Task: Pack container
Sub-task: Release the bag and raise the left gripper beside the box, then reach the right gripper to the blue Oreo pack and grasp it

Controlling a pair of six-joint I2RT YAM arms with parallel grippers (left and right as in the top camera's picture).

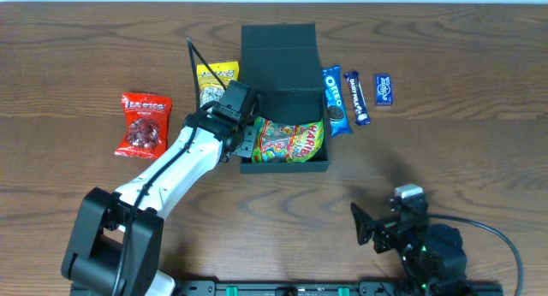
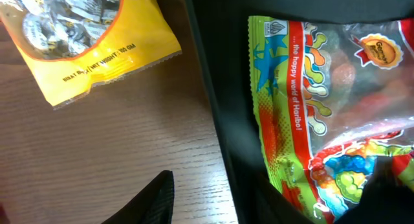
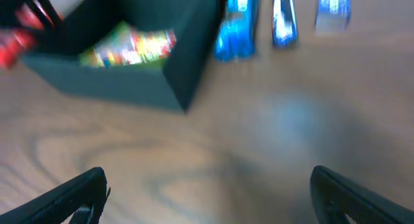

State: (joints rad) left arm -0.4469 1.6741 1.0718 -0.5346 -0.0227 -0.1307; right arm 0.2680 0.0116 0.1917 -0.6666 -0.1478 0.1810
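The container (image 1: 284,166), a dark teal-green box, stands mid-table with its flap lid (image 1: 278,46) open toward the back. A green gummy packet (image 1: 289,143) lies inside it and also shows in the left wrist view (image 2: 291,114). My left gripper (image 1: 243,142) is open at the box's left wall (image 2: 217,120). One finger is over the table outside the box, the other over the packet inside. My right gripper (image 1: 383,228) is open and empty, low near the front edge. In its blurred view (image 3: 207,198) the container (image 3: 136,88) is ahead to the left.
A yellow snack packet (image 1: 216,80) lies left of the box (image 2: 77,36), and a red packet (image 1: 144,123) farther left. Right of the box lie an Oreo pack (image 1: 335,101), a blue bar (image 1: 357,97) and a small blue packet (image 1: 384,89).
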